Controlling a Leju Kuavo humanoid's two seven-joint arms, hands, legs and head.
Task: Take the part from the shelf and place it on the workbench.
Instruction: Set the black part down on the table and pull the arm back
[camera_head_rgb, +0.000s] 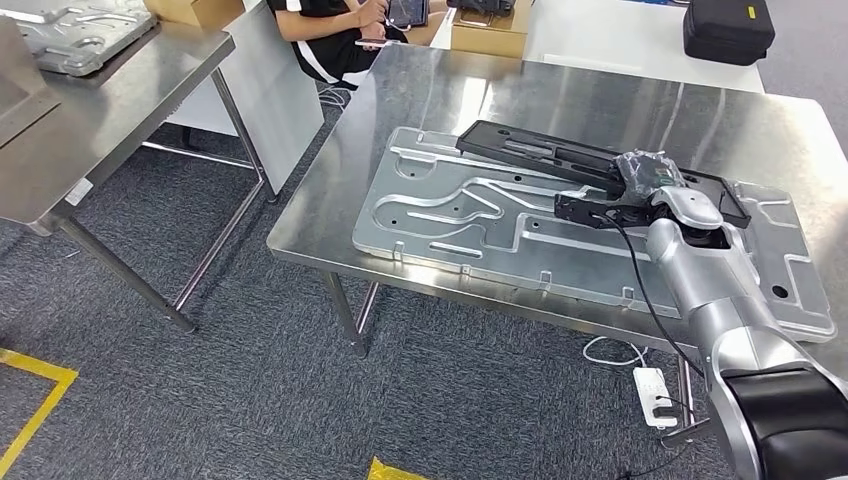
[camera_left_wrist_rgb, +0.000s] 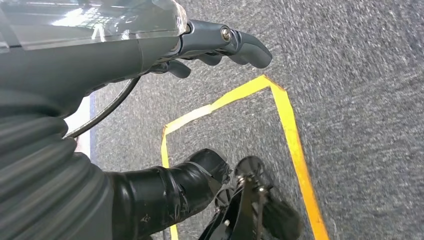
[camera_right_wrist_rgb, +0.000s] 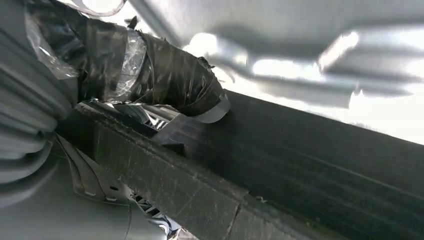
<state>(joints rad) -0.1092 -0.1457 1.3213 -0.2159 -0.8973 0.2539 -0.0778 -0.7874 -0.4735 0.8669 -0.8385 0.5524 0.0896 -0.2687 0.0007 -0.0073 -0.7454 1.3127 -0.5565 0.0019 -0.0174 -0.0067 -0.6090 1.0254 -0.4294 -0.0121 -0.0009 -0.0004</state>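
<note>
Your right arm reaches in from the lower right, and at its end your right hand grips the black part at the part's right end. You can see in the right wrist view that the taped thumb presses down on the part's dark ribbed top while the rest of the hand sits under its edge. That part is a long, flat black frame, and it lies slanted across the upper side of the silver panel, touching it. Your panel is a large stamped metal sheet with raised channels, lying flat on the steel bench and covering most of its near half.

Look at your left hand next: it hangs over grey carpet with yellow tape lines, holds nothing, and its fingers curve loosely with gaps between them.

Beyond your bench, a person in black sits with a tablet, next to a cardboard box. You have a black case on the far white table and a second steel bench off to the left.
</note>
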